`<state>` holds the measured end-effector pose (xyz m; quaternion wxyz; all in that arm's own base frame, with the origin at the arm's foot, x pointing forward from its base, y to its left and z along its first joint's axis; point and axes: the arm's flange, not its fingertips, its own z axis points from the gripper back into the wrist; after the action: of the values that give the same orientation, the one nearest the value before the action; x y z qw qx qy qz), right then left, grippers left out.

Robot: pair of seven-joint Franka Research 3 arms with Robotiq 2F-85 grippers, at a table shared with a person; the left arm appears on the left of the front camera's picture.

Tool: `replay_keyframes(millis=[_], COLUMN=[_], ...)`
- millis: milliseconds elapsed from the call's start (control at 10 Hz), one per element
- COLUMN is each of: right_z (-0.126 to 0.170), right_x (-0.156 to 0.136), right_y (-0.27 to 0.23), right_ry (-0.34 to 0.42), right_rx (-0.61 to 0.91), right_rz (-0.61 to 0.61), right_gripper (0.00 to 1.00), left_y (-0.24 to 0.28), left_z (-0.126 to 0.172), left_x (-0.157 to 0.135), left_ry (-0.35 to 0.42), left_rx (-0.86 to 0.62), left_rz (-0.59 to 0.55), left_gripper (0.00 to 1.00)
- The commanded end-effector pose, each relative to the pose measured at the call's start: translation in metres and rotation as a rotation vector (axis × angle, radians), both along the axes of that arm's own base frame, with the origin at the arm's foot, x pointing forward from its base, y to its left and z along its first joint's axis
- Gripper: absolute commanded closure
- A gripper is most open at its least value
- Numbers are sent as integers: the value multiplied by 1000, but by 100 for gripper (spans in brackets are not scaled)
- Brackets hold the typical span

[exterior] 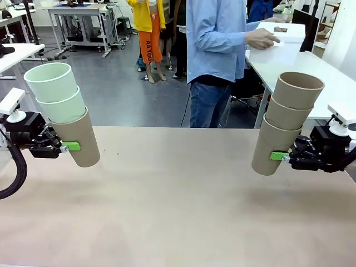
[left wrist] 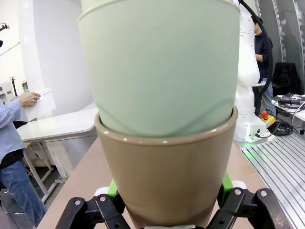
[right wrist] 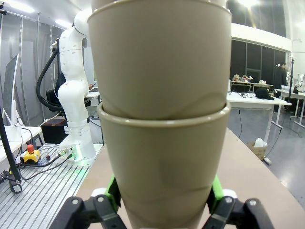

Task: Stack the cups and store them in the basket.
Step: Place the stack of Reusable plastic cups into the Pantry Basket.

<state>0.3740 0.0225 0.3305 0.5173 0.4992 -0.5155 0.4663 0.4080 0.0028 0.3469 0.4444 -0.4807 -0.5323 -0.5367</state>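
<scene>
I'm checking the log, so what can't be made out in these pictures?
Left wrist view: the top edge cuts off the mint cups above the tan cup, so the stack's height is unreadable.
Right wrist view: the top edge likewise cuts the tan stack.
Front view: the white box under the person's hand is too distant to identify.

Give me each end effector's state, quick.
Left end effector: holding the green-and-tan cup stack.
Right end effector: holding the tan cup stack.

robotics lab: mounted arm (right wrist: 71, 95), workbenches (exterior: 83, 10).
</scene>
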Motion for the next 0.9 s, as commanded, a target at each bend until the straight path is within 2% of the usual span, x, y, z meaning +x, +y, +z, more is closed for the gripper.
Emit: replay_keyframes(millis=[0, 800], right_z=[4, 4], right_x=[0, 0], right_y=[0, 0], right_ry=[-9, -9], right_rx=[2, 2], right_rz=[0, 0], right_gripper=[15, 15], left_y=[-1, -1], left_z=[3, 3], left_x=[-2, -2], left_ry=[-11, -11], left_rx=[-7, -7], left_rz=[-5, -5], left_gripper=[14, 14])
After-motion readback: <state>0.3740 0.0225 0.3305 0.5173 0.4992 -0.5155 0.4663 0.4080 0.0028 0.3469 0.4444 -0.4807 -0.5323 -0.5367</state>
